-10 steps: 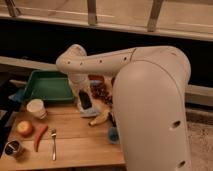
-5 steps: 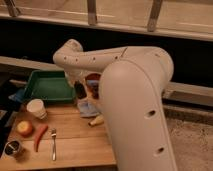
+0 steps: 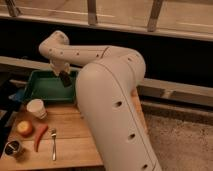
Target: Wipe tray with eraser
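Note:
A green tray point(image 3: 44, 88) sits at the back left of the wooden table point(image 3: 67, 131). My gripper point(image 3: 64, 80) hangs from the white arm over the tray's right part. It looks shut on a small dark block, the eraser point(image 3: 65, 81). I cannot tell if the eraser touches the tray floor. My large white arm covers the table's right half.
A white cup point(image 3: 36, 108) stands in front of the tray. An orange fruit point(image 3: 25, 128), a red chili point(image 3: 39, 136), a fork point(image 3: 53, 144) and a metal can point(image 3: 14, 148) lie at the front left. A blue object point(image 3: 19, 95) is by the tray's left edge.
The arm has swung left and back, carrying the gripper from above the table's middle to over the green tray. The things on the table's middle are now hidden behind the arm.

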`<move>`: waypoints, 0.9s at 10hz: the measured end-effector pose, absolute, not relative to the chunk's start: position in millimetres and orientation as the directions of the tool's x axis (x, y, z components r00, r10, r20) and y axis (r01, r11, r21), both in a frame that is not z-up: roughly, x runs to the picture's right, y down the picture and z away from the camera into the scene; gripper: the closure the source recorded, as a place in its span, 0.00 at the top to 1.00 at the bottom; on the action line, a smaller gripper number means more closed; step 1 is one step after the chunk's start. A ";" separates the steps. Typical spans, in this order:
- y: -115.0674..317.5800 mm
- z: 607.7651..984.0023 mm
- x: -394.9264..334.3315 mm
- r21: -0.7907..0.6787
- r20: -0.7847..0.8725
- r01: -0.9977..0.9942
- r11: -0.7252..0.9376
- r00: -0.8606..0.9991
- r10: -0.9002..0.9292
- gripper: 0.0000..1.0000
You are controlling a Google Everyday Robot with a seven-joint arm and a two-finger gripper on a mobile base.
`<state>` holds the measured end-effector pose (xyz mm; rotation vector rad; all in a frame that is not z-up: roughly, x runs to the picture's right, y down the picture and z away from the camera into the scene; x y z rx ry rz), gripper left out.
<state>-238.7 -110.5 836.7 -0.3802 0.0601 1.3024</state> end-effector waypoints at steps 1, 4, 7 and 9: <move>-113.2 837.5 -242.7 -0.247 -0.249 -0.945 0.213 0.274 0.929 0.00; -112.7 838.4 -241.4 -0.245 -0.239 -0.947 0.210 0.269 0.933 0.00; -105.3 863.2 -256.0 -0.305 -0.188 -0.937 0.173 0.238 0.953 0.00; -106.2 878.1 -278.8 -0.369 -0.158 -0.913 0.173 0.246 0.956 0.00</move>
